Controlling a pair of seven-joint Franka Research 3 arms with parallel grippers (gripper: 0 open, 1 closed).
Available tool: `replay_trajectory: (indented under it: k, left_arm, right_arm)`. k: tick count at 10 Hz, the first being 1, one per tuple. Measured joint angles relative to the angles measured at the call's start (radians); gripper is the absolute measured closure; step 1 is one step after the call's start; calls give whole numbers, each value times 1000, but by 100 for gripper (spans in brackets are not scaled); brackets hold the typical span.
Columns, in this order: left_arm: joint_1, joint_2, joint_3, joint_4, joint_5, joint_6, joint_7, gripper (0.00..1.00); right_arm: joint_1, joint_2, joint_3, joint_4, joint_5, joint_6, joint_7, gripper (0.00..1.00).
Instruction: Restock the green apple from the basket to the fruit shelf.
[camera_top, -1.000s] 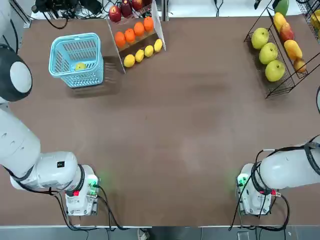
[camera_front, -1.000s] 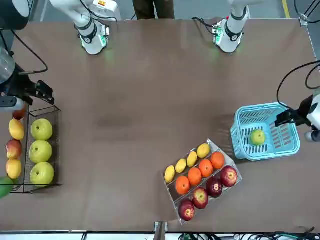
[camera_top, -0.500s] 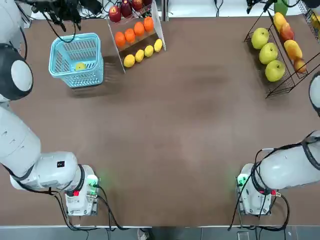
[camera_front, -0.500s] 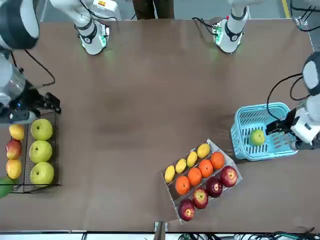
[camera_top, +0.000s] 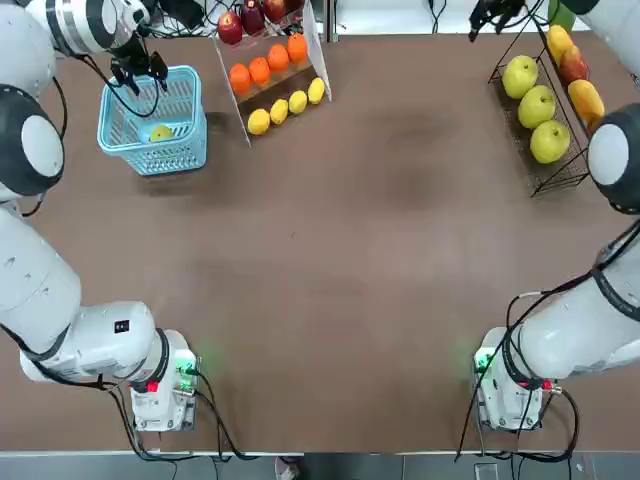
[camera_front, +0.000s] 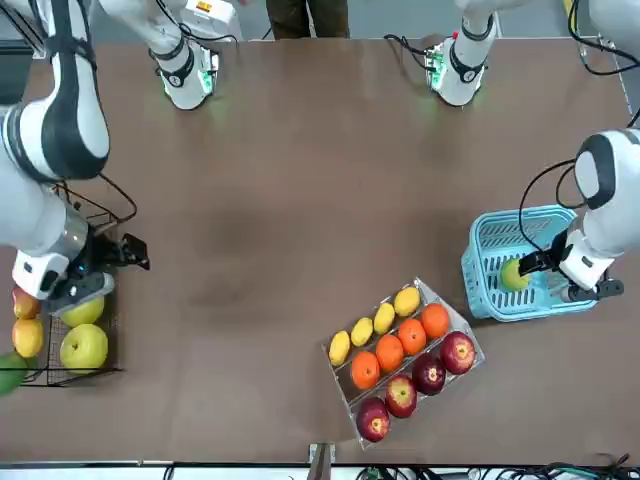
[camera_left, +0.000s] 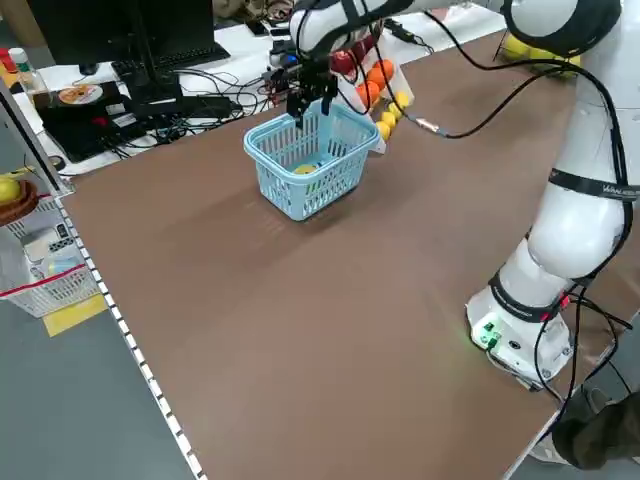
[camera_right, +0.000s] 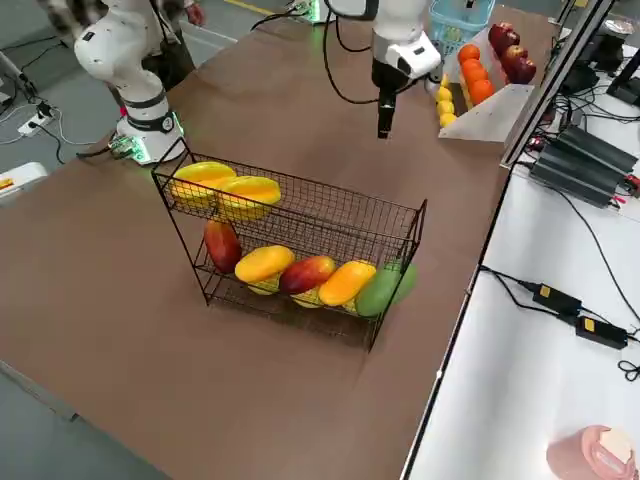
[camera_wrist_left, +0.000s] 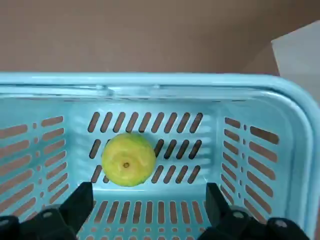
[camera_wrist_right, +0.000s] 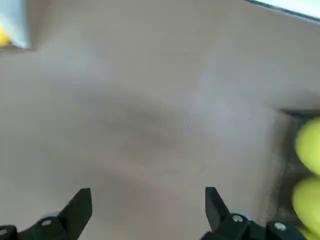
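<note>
- The left gripper (camera_top: 138, 70) hangs over the far rim of the basket, its black fingers (camera_wrist_left: 75, 210) spread wide and holding nothing; the apple lies between them in the wrist view.
- The right gripper (camera_top: 493, 12) hovers above bare counter just beside the fruit shelf, fingers likewise parted and empty.
- The counter (camera_top: 360, 250) is a broad, flat, matte brown surface.
- The fruit shelf (camera_right: 300, 235) is a black thin-wire rack with slanted tiers, carrying large yellow-green and orange-red fruits.
- The basket (camera_top: 152, 120) is light blue plastic, rectangular, with slotted lattice walls and a thick rim.
- The green apple (camera_wrist_left: 128, 159) is small, round and smooth, resting on the basket's floor near one wall.
</note>
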Motion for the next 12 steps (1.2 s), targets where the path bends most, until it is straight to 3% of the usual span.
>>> replay_trajectory:
  k: [3, 5, 8, 12]
  left_arm:
    - [0, 68, 0, -8, 0, 52, 0, 1]
    - [4, 101, 2, -42, 0, 115, -1, 1]
    - [31, 102, 5, -103, 1, 179, -1, 2]
    - [45, 102, 6, -149, 15, 249, -1, 2]
  right_arm:
    - [-14, 53, -9, 1, 303, 14, -469, 0]
    - [-5, 63, -2, -36, 483, 96, -778, 0]
    - [43, 77, -2, -170, 941, 205, -1272, 1]
    - [136, 77, -12, -274, 1313, 213, -1594, 0]
